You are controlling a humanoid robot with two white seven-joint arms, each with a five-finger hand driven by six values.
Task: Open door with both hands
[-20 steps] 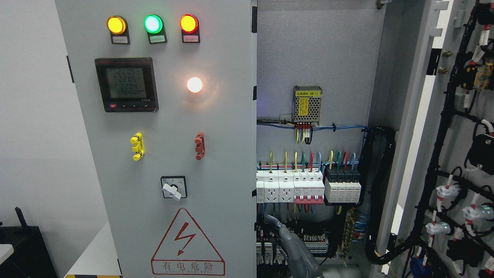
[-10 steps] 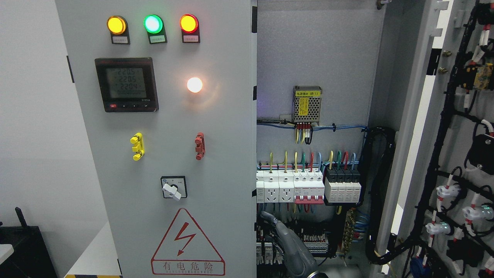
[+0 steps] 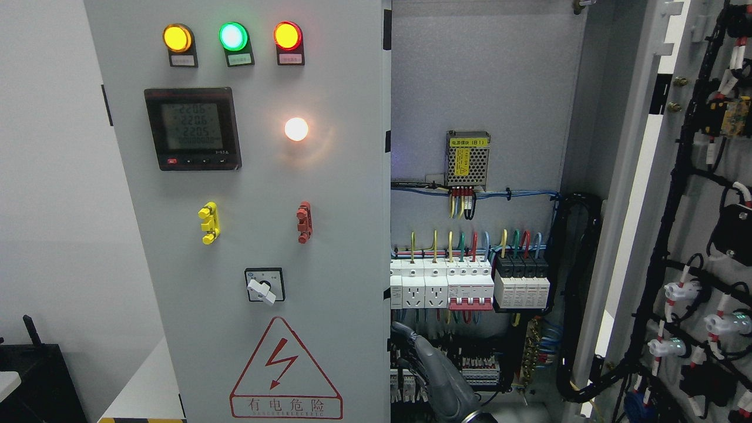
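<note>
head view: the left door [image 3: 252,235] of a grey electrical cabinet fills the left and middle of the picture and looks shut or nearly so, its free vertical edge running top to bottom just left of the picture's middle. the right door [image 3: 693,223] already stands swung wide at the far right, showing black cable bundles on its inner face. a single grey robot hand [image 3: 437,376] rises from the bottom edge a little right of the middle, just right of the left door's free edge and in front of the terminal rows inside the cabinet. its arm meets the bottom edge too near the middle to say which side it belongs to, so it is only called a hand. its fingers point upward and lie close together; whether they touch or hook the door edge cannot be told. the door's edge lies to the hand's left, with its long axis upright, so the coming move probably depends on catching that edge and drawing it outward to the left. no second hand shows. the left door carries three lit lamps [image 3: 232,36], a digital meter [image 3: 192,129], a rotary switch [image 3: 264,285] and a red shock warning triangle [image 3: 285,369]. inside are white breakers [image 3: 440,283] and a small power supply [image 3: 467,157].
</note>
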